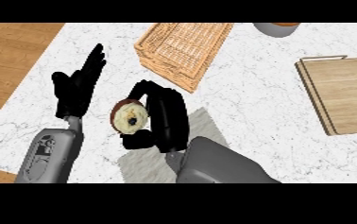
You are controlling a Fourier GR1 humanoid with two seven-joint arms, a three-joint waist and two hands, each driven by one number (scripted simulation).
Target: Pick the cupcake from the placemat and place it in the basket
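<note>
Grey forearms were seen rising from the lower edge of the head view, the right one broad and nearest the camera. At its end the right robot hand [166,116] was curled around the cupcake [130,116], with fingers arched over the top of it and the thumb tucked beneath. The cupcake had its pale topping with dark flecks turned up toward the camera and a brown rim showing around it. It was held past the upper left edge of the grey placemat [202,128], which lay on the white marbled worktop [258,90] and was largely hidden by the hand and forearm.

To the left, the left robot hand [78,86] was seen released, its fingers straight and pointing up the view, resting apart from the cupcake. A wicker basket [182,48] was set further up the worktop, above and slightly right of the cupcake, clear of both hands. A wooden cutting board [335,93] was seen at the right edge, and a grey bowl [276,28] was partly shown at the top.
</note>
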